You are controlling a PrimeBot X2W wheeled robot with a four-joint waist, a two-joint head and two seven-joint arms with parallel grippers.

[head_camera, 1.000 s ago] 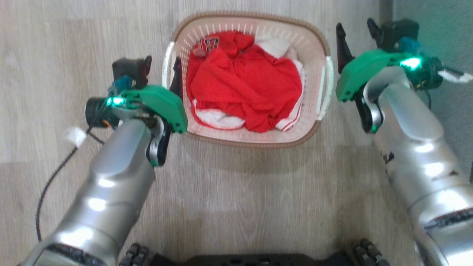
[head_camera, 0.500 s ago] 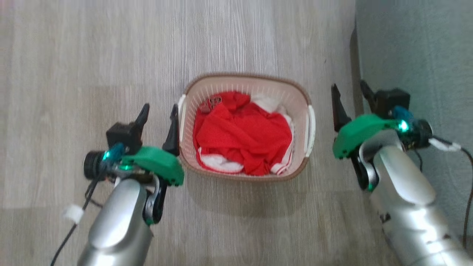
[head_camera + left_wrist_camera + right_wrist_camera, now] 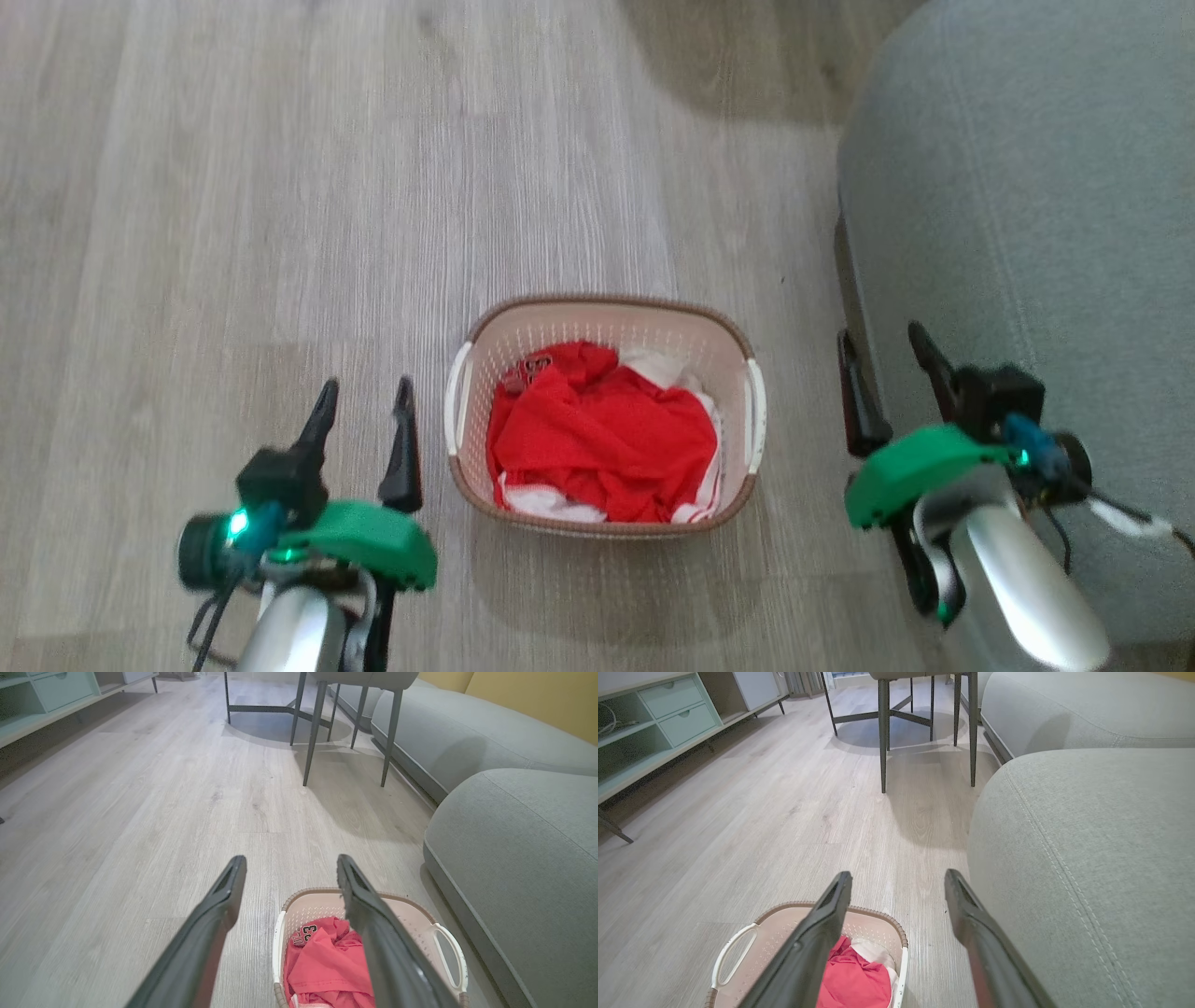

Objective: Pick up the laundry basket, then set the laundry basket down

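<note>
Head looks down; wrists face forward, sharing the laundry basket [image 3: 609, 301].

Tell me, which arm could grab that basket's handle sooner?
Left, probably: the left gripper is open close beside the laundry basket; the right gripper, also open, stands farther off, by the sofa.

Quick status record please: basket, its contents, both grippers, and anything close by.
laundry basket: upright on the wood floor, between the two grippers, held by neither
contents: red garment lying over white cloth
left gripper: open, empty, beside the left handle, apart from it
right gripper: open, empty, apart from the right handle, close to the grey sofa
task stage: basket resting on the floor, no grip on it
</note>
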